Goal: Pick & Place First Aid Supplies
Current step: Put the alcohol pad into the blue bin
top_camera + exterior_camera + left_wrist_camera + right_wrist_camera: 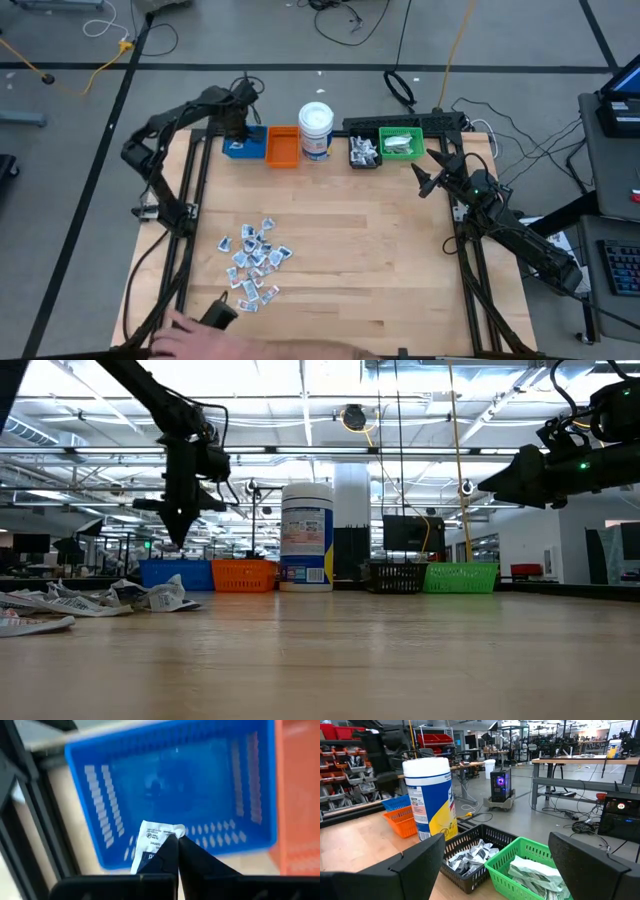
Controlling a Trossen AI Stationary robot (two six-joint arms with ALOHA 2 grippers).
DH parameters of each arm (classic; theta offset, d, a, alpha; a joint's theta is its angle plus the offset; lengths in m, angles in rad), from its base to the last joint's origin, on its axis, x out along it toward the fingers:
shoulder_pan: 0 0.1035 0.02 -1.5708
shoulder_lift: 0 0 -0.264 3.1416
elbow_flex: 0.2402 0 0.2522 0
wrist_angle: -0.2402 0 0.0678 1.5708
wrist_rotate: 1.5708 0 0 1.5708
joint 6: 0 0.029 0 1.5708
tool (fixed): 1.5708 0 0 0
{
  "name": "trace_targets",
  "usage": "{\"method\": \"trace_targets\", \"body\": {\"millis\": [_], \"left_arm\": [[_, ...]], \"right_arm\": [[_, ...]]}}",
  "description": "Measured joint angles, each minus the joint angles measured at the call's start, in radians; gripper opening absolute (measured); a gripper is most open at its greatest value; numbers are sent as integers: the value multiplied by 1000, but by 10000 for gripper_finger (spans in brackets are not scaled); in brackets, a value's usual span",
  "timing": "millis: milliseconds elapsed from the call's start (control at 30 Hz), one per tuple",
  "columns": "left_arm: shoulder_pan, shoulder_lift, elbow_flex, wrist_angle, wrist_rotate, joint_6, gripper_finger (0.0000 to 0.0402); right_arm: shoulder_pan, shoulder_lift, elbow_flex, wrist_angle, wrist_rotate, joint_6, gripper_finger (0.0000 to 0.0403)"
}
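The white jar (316, 130) with the blue label stands at the far edge of the wooden table (380, 270), in the middle of a row of bins, and serves as the landmark here. Just beside it on one side sits the orange bin (283, 146), and beyond that the blue bin (245, 146); on the jar's other side sit the black bin (364, 152) and then the green bin (402, 143), both already holding wrapped packets. The left gripper (177, 840) hangs above the blue bin, two bins away from the jar, its fingers pinched tight on one small white packet (154, 840) with printed text, which sticks out from between the tips over the bin's empty floor. The right gripper (432, 176) hovers off the table on the far side of the green bin from the jar, with its fingers spread wide and nothing between them; its wrist view looks across the green and black bins toward the jar. The pile of first aid supplies (255, 262) lies loose on the table well apart from the jar, toward the near edge on the left arm's side. A person's hand (195, 335) reaches in at the near edge just beside the pile, next to a small black object (219, 314)
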Motion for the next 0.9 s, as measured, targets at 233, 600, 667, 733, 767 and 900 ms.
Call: {"method": "trace_targets", "body": {"millis": [233,600,667,733,767,900], "left_arm": [[14,172,164,-60,0,4,0],[6,274,193,-60,2,-2,38],[4,274,194,-47,3,-3,72],[3,274,196,-49,4,0,112],[4,274,201,-63,7,3,131],[3,274,241,-121,28,61,200]], "right_arm": [[0,0,0,0,0,0,352],[0,0,0,0,0,0,352],[0,0,0,0,0,0,352],[0,0,0,0,0,0,352],[0,0,0,0,0,0,352],[0,0,0,0,0,0,352]]}}
